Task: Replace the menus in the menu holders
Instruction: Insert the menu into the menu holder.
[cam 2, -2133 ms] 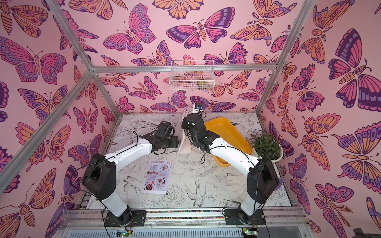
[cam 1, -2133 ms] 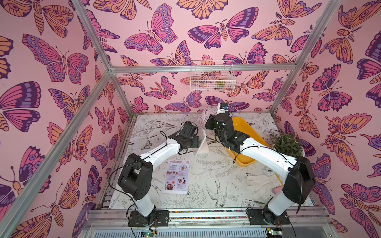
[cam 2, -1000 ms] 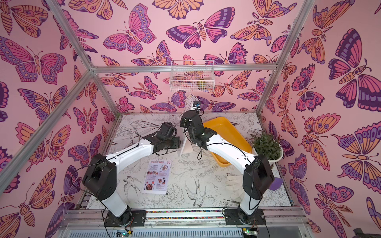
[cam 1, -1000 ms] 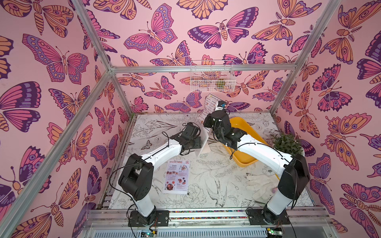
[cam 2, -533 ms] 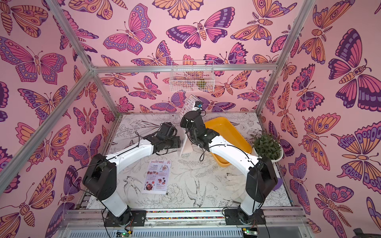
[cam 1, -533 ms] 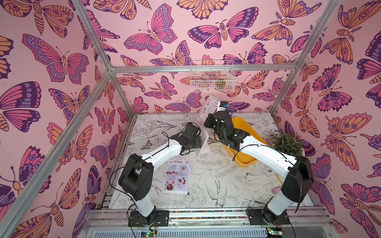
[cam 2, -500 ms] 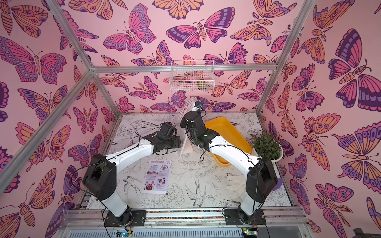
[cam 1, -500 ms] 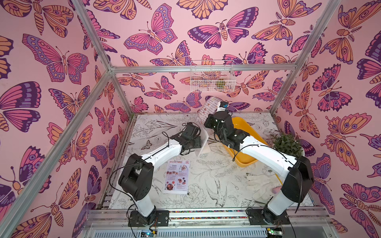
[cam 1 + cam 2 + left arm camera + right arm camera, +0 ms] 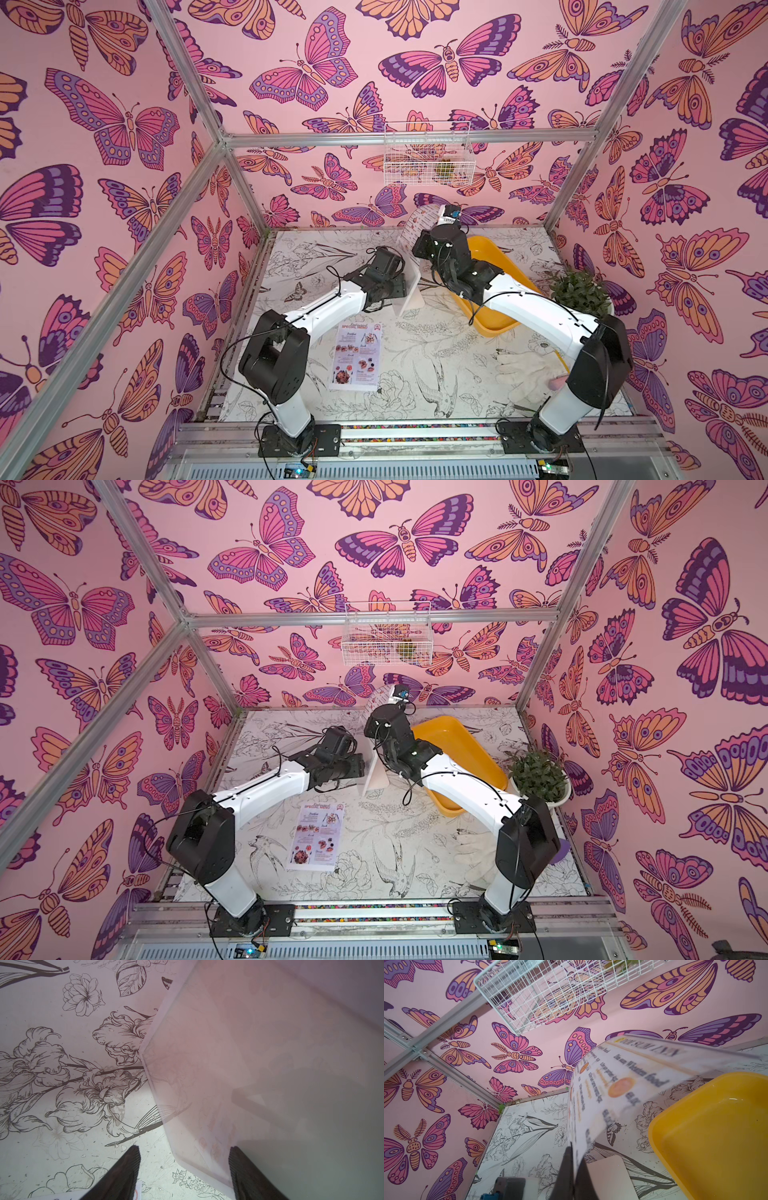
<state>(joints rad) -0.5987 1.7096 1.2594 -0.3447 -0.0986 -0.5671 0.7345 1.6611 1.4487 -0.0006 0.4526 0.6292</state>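
The clear acrylic menu holder (image 9: 409, 286) stands upright mid-table in both top views. My left gripper (image 9: 182, 1149) is open, its fingers straddling a lower corner of the holder (image 9: 228, 1064), and one finger is well apart from it. My right gripper (image 9: 573, 1159) is shut on the edge of the "DIM SUM INN" menu (image 9: 623, 1084). That menu curls upward, lifted above the holder's top (image 9: 608, 1174) and apart from it. It also shows in a top view as the held menu (image 9: 413, 226). The "SPECIAL MENU" sheet (image 9: 358, 357) lies flat on the table near the left arm.
A yellow plastic tray (image 9: 494, 257) sits under the right arm, just right of the holder. A potted plant (image 9: 579, 291) stands at the right wall. A white glove (image 9: 523, 370) lies front right. A wire basket (image 9: 428, 158) hangs on the back wall.
Over the last two seconds my right gripper has stayed raised with the menu, which now stands above the holder. The left arm has stayed put.
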